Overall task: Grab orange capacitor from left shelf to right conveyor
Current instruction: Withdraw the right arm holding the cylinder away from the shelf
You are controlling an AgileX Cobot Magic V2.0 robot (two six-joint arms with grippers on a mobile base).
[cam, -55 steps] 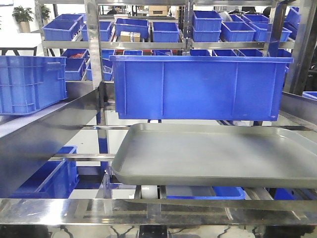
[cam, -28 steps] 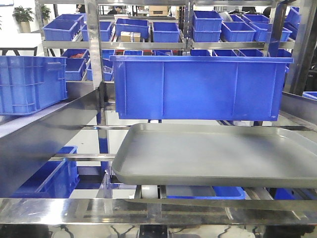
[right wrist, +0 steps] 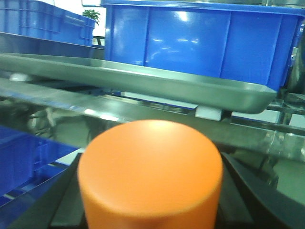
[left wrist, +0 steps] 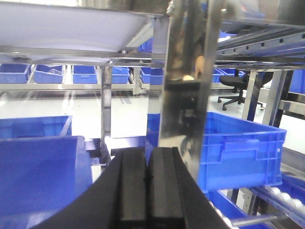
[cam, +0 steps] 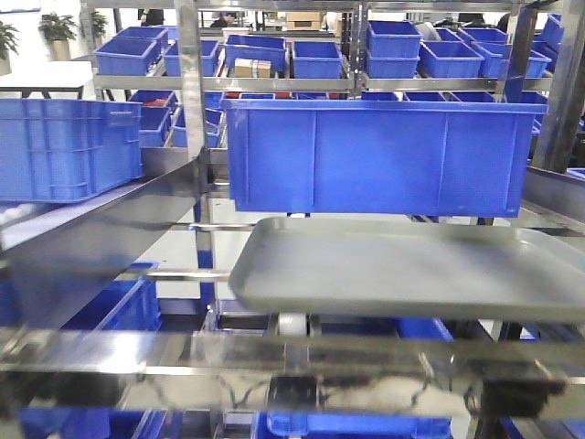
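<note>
The shelf fills my front view, out ahead of both tools. One big blue bin sits beyond and above my right tool, with one grey tray just under it. Smaller blue bins crowd the back rows, too many to count. My left tool has its two black pads pressed together. The right tool is clamped on the one capacitor, which is bright orange with a smooth, rounded top.
</note>
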